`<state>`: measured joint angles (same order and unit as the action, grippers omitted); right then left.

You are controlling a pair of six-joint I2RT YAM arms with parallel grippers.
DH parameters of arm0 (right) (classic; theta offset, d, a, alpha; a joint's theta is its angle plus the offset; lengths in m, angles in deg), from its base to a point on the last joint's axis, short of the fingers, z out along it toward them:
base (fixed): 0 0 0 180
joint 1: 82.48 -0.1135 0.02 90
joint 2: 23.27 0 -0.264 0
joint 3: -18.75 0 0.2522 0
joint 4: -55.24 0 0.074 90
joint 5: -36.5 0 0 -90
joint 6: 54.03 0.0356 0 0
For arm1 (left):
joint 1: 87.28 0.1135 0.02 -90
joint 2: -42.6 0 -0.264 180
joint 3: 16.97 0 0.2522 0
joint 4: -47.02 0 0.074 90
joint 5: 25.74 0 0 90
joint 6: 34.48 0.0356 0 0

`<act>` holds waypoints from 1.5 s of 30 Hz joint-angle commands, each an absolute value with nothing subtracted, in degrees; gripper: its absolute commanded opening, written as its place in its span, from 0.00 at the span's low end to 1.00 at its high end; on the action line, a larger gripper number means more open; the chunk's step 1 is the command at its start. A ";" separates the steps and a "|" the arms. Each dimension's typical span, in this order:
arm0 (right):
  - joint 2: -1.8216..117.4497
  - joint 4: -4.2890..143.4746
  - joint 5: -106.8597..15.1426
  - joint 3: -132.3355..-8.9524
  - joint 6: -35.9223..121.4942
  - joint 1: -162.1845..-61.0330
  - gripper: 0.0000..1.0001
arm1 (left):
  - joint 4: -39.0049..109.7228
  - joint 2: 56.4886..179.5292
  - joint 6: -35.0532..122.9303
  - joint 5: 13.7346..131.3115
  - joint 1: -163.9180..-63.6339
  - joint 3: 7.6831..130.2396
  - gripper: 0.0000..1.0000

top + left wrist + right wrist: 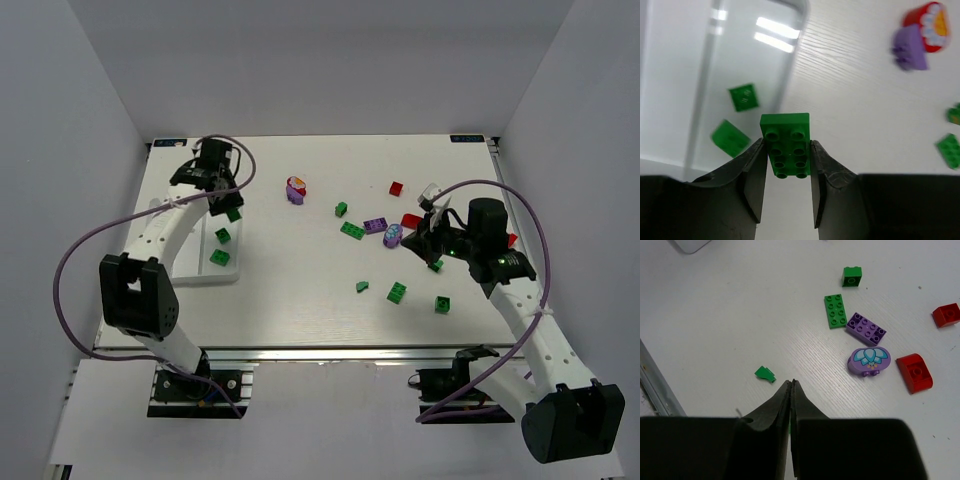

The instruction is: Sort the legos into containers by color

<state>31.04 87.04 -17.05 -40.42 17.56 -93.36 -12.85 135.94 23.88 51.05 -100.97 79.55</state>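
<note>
My left gripper (786,144) is shut on a green eight-stud lego (786,135), which sticks out past the fingertips. It hangs just right of the white tray (792,70); from above, the left gripper (224,203) is over the tray's (165,212) far right corner. Two green legos (743,96) (730,137) lie in one compartment. My right gripper (791,383) is shut above the table right of centre, its tips pressed together. A green sliver shows behind them; whether it is held is unclear. From above, the right gripper (432,257) has a green lego (437,265) just under it.
Loose legos lie ahead of my right gripper: a green wedge (765,373), a rounded purple piece (868,361), a purple brick (866,328), green bricks (835,310) (852,276) and red ones (914,372) (946,315). A purple-and-red rounded piece (296,189) sits mid-table.
</note>
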 commanded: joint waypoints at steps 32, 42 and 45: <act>34.47 102.47 -18.87 -42.03 -2.69 -93.21 0.78 | -3.49 127.61 31.97 52.74 -93.69 72.39 0.98; 42.20 103.36 -32.49 -41.32 9.84 -96.18 0.80 | 0.91 110.02 26.08 64.17 -93.69 62.45 0.98; 46.60 105.72 -31.01 -43.17 19.43 -96.81 0.77 | 0.91 106.86 24.41 66.63 -93.69 60.87 0.98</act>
<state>43.43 102.65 -29.56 -40.31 8.81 -95.80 -0.17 109.45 26.98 61.80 -94.06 62.53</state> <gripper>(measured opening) 0.785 0.982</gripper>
